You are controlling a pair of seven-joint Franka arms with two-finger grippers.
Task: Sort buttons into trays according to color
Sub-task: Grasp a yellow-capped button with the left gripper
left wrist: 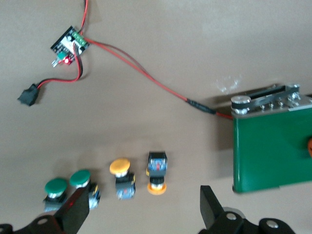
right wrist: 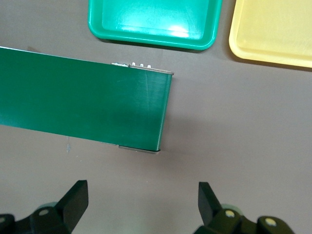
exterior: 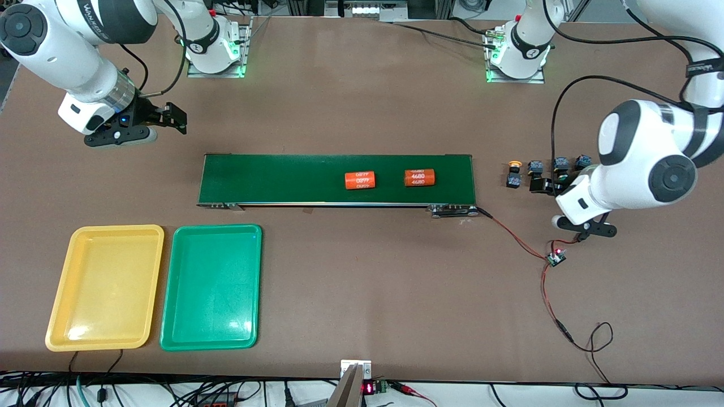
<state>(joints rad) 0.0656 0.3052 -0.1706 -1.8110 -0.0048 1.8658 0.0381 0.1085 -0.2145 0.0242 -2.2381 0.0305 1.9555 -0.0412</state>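
The brown worktop [exterior: 362, 85] carries everything here. Across its middle runs the long dark-green belt [exterior: 283, 178], with two orange cylinders [exterior: 360, 180] printed "4680" lying on it toward the left arm's end.

Nearer the front camera, at about seven o'clock from the belt, sit the two trays side by side and just apart: the yellow tray [exterior: 59, 316] at the right arm's end, the green tray [exterior: 169, 333] next to it. Neither holds anything.

The right end effector [exterior: 180, 118] hangs in the air over bare worktop at roughly eleven o'clock from the belt's end, fingers spread wide, nothing between them. In the right wrist view the belt end [right wrist: 87, 97] and both tray rims lie below it.

The left end effector [exterior: 544, 185] is over the worktop just off the belt's other end, released and wide, gripping nothing. The buttons [exterior: 514, 174] stand in a short row at three o'clock from the belt, right by it; in the left wrist view the two yellow-orange buttons [left wrist: 121, 170] sit between its fingers [left wrist: 210, 207], one tipped on its cap, and the two green buttons [left wrist: 56, 187] lie next to one finger.

A small circuit board [exterior: 555, 258] with red wiring lies nearer the camera.
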